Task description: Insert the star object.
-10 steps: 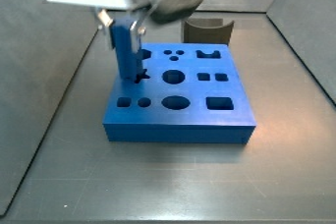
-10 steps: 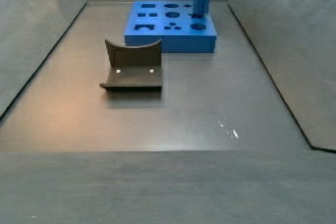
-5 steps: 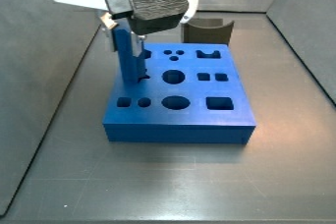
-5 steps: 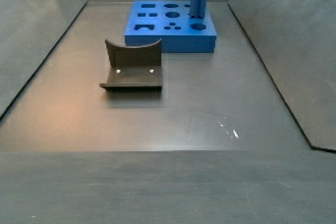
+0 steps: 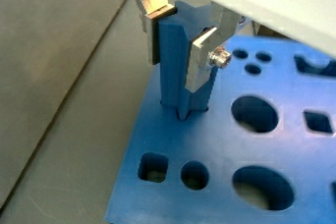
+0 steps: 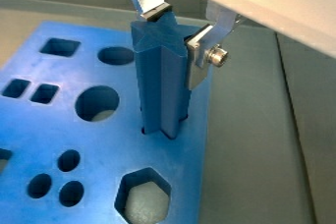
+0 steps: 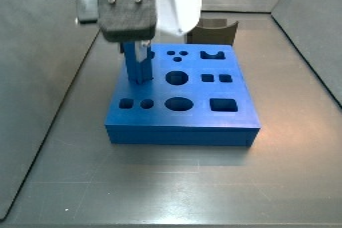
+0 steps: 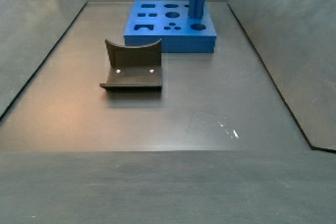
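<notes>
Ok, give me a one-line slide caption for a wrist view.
Gripper holds the star object upright, its lower end in a hole of the blue block.

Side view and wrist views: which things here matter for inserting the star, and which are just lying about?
In the job:
- star object, upright, lower end in a block hole
- blue block
- gripper, fingers either side of the star object

Lying about:
- dark grey curved piece, on the floor apart from the block
</notes>
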